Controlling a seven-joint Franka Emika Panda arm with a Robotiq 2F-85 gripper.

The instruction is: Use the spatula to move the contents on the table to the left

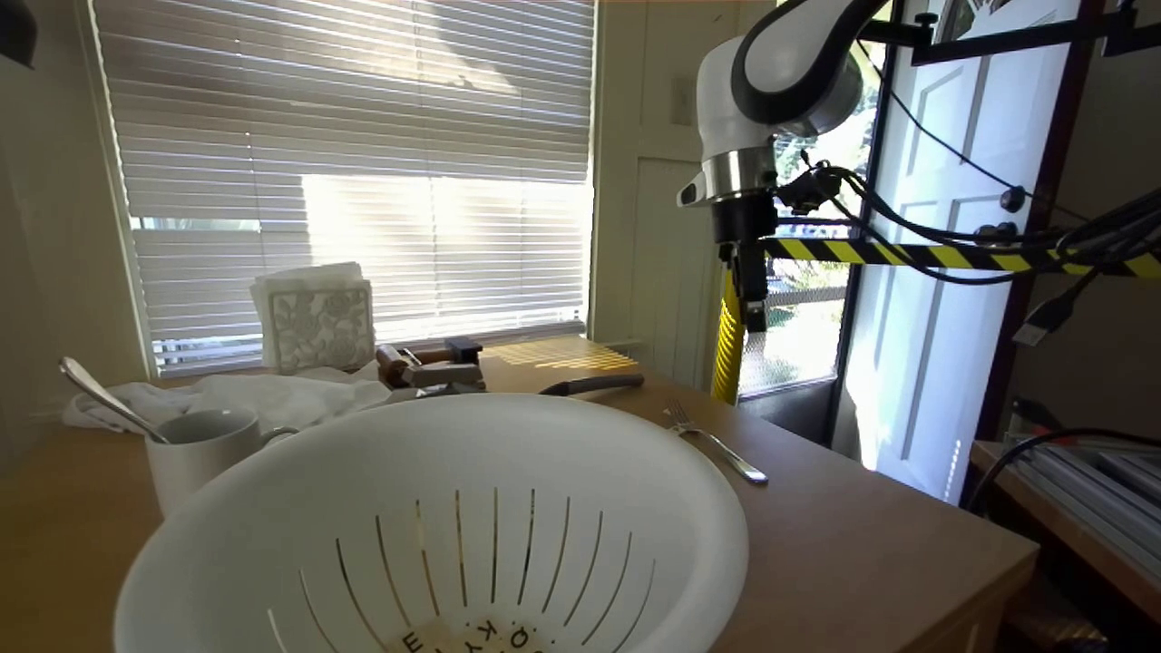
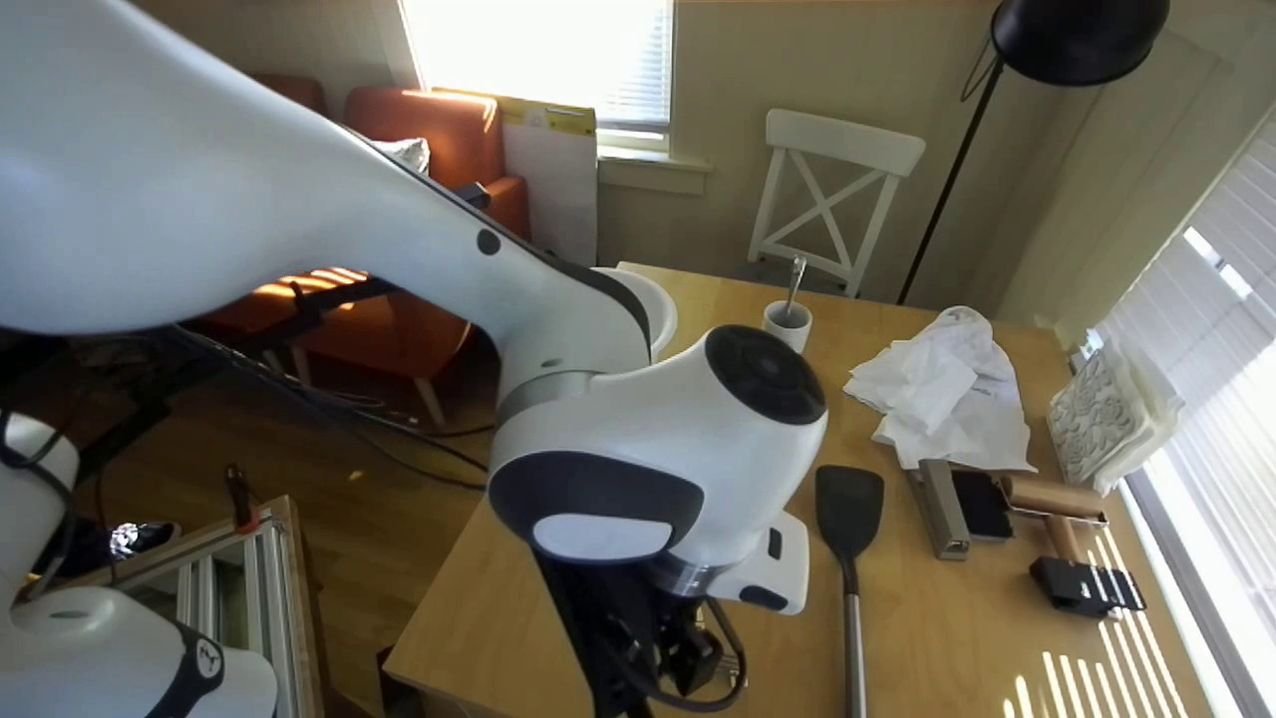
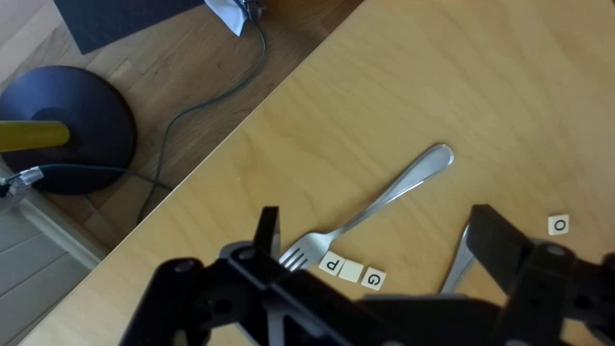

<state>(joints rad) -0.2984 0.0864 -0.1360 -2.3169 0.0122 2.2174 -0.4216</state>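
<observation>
Table of light wood, slatted blinds and white chair nearby; claw above, jaws apart.

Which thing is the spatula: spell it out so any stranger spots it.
In an exterior view, find the wooden table partly hidden by the white robot arm. Right of the arm lies the spatula, its long handle reaching the picture's bottom edge. Unlike the grey bar farther right, it has a broad, flat, dark head.

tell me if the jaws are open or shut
Open: in the wrist view the fingers stand wide apart, the table showing through the gap, with nothing pinched between them.
</observation>
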